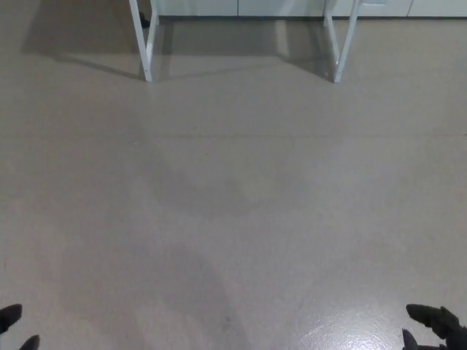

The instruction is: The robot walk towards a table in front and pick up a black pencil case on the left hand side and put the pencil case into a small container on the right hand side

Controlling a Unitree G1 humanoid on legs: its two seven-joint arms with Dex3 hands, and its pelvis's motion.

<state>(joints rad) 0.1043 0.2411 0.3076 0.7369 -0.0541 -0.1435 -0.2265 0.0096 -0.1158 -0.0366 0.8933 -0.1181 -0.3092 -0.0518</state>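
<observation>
Neither the pencil case nor the small container shows in the head view. Only the white legs of the table (148, 51) appear at the top of the picture, left and right (341, 47). Its top is out of frame. A few black fingertips of my left hand (14, 326) peek in at the bottom left corner. Part of my right hand (436, 326) shows at the bottom right corner. Both hands are visibly open and empty.
Plain beige floor (233, 204) stretches between me and the table legs. White cabinet fronts (241, 7) run along the top edge behind the table. The table casts a faint shadow on the floor.
</observation>
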